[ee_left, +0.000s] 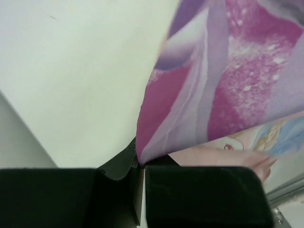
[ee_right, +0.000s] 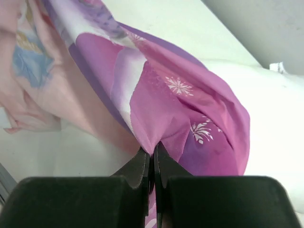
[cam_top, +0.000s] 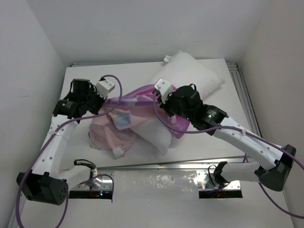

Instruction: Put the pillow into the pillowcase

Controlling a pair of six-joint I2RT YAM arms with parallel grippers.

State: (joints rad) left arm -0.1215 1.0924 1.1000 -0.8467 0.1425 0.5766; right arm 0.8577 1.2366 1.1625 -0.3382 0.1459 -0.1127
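Observation:
The white pillow (cam_top: 190, 71) lies diagonally across the table, its lower end (cam_top: 154, 133) sticking out from under the purple and pink pillowcase (cam_top: 116, 126). My left gripper (cam_top: 108, 101) is shut on the left edge of the pillowcase's purple rim. In the left wrist view the purple cloth (ee_left: 228, 80) runs straight into my left gripper (ee_left: 137, 161). My right gripper (cam_top: 159, 100) is shut on the rim's right side, over the pillow. The right wrist view shows the right gripper (ee_right: 153, 152) pinching a fold of snowflake-printed pillowcase (ee_right: 190, 109), with the pillow (ee_right: 278, 114) beside it.
A metal rail (cam_top: 156, 166) runs along the table's near edge, and an aluminium frame (cam_top: 242, 95) lines the right side. White walls close in on three sides. The pillowcase's small white tag (cam_top: 117, 153) hangs at its near end.

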